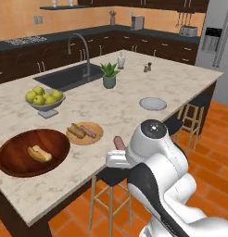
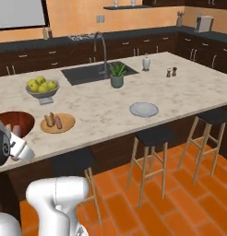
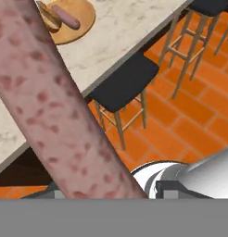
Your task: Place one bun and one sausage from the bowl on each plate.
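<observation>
Sausage (image 3: 51, 106) hides claw fingertips; its end (image 1: 119, 141) tops the arm.

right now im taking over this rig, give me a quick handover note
Gripper: shut on a sausage, held over the counter's near edge.
Tan plate: one bun and one sausage on it, done.
Bowl: one bun inside.
Grey-white plate: nothing on it yet.
Left: put the held sausage on the grey-white plate, then bring the bowl's bun there.
</observation>
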Robot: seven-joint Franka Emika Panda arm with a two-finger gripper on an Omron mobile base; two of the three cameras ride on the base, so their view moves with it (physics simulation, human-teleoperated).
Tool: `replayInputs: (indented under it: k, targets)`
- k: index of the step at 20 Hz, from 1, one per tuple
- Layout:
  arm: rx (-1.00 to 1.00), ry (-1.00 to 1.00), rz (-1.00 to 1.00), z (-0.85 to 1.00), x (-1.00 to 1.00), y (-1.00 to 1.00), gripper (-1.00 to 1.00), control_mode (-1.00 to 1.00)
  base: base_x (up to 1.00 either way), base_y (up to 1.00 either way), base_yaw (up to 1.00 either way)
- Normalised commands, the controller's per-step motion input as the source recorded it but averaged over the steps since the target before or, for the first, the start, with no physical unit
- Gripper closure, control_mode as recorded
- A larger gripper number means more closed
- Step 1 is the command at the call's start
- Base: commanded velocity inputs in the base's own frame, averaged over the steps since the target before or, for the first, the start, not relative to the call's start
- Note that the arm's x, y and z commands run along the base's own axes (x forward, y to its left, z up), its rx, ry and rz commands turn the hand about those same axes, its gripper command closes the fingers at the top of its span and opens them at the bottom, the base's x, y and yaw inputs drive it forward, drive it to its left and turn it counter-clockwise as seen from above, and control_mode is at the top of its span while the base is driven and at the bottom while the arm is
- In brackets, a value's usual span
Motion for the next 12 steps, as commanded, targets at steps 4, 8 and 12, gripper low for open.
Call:
replayInputs:
  k: [4,8,12]
  targets:
    - [0.0,0.0,0.0,0.0,0.0,0.0,1.0,1.0,0.35,-1.0,-0.03]
    - [0.0,0.0,0.0,0.0,0.0,0.0,1.0,1.0,0.6,-1.0,-0.02]
    - [0.0,0.0,0.0,0.0,0.0,0.0,1.0,1.0,0.62,-1.0,-0.03]
